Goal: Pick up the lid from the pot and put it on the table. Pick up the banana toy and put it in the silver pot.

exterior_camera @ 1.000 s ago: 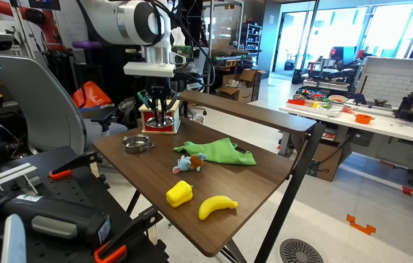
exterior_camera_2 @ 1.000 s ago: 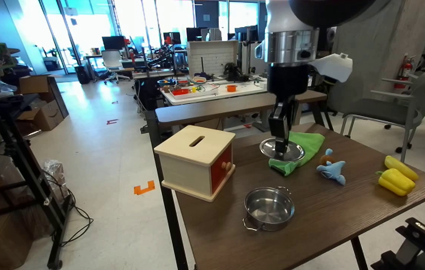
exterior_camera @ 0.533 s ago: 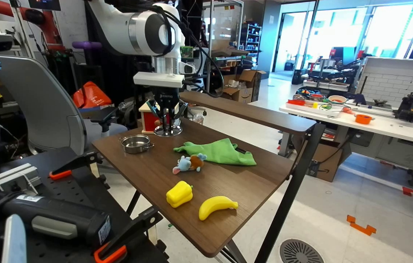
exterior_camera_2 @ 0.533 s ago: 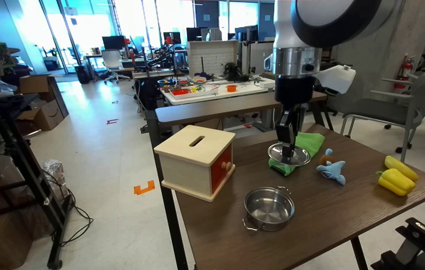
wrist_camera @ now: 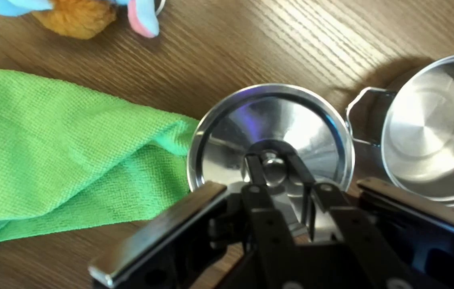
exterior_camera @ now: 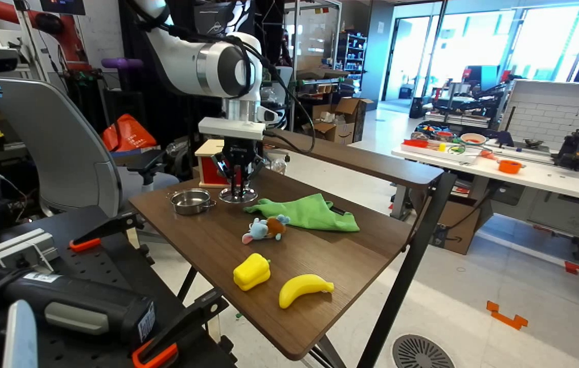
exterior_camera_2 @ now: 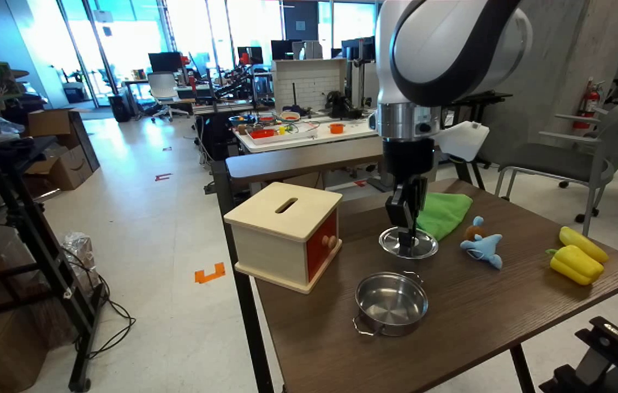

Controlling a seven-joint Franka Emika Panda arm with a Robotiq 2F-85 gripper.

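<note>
At the brown table [exterior_camera_2: 478, 305], the lid [wrist_camera: 271, 124] had sunk lower between pot [wrist_camera: 431, 132] and cloth [wrist_camera: 78, 156], its knob [wrist_camera: 274, 171] pinched by nearly closed fingers [wrist_camera: 256, 171]; release looked near, table contact unclear; the banana [exterior_camera: 301, 286] lay well apart.

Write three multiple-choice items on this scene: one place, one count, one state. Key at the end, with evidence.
1. In the wrist view, where is the lid?
A) between the cloth and the pot
B) inside the pot
C) under the cloth

2. How many yellow toys lie on the table?
A) four
B) one
C) two

3. What state is the pot in?
A) covered
B) uncovered, upright
C) upside down

Key:
1 A: cloth shows on one side of it, pot on the other.
2 C: the banana toy and the pepper.
3 B: its inner floor shows from above.
</note>
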